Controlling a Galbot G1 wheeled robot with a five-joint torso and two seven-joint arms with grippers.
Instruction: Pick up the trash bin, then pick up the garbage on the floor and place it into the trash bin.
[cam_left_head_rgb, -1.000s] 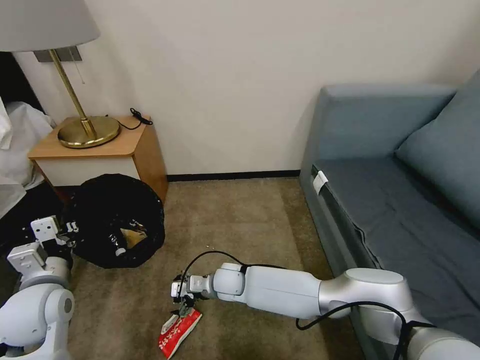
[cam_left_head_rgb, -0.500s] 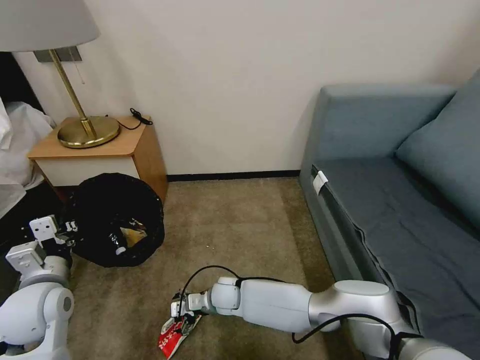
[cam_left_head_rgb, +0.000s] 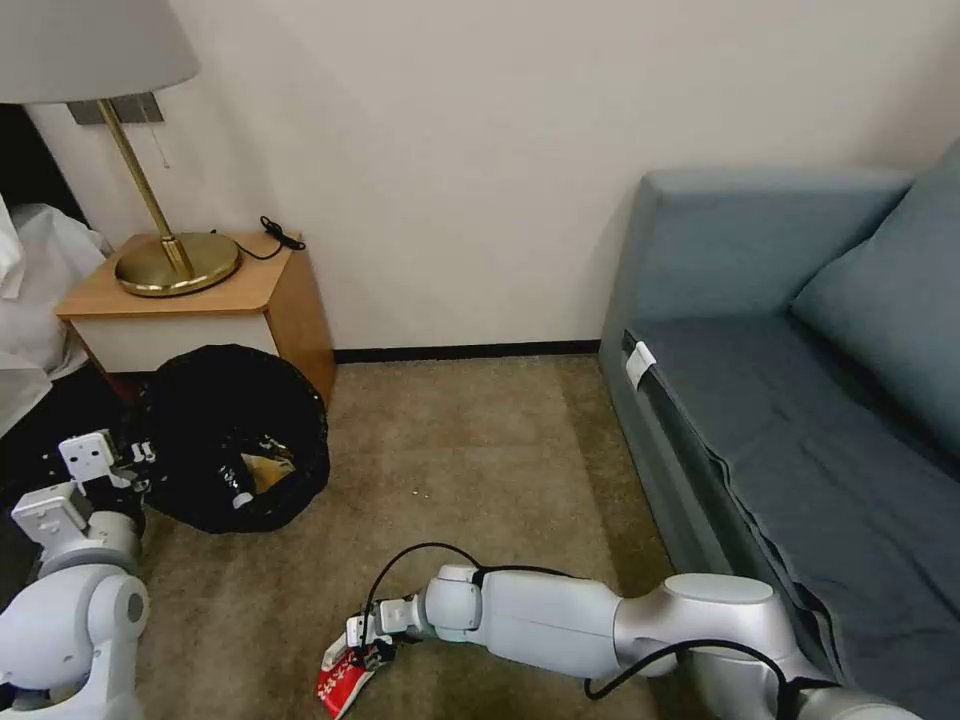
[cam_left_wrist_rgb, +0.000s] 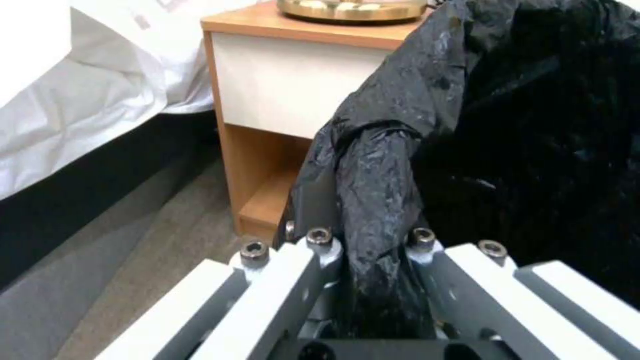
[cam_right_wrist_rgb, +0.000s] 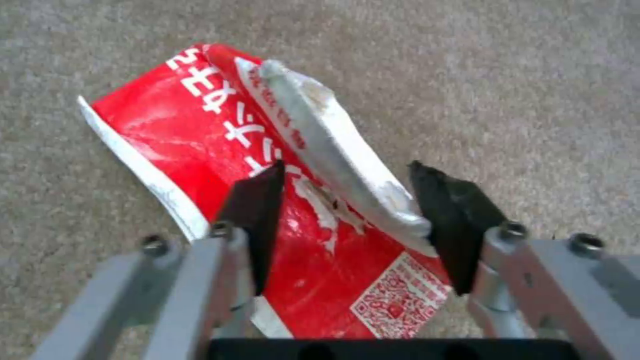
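Right claw (cam_right_wrist_rgb: 347, 200), spread, straddles crumpled red-and-white packet (cam_right_wrist_rgb: 267, 200); left claw (cam_left_wrist_rgb: 367, 250) pinches bin liner (cam_left_wrist_rgb: 380, 200).

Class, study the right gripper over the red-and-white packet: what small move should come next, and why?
Probably close the right gripper. Its open fingers straddle the raised silver fold of the red-and-white packet on the carpet, and the left gripper holds the trash bin ready by its black liner.

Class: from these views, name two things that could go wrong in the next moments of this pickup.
1. The right gripper is open astride the red packet's raised flap; the packet lies flat on carpet, so closing may catch only the flap and it could slip out.
2. The left gripper holds the bin by bunched liner, which might slide or tear.
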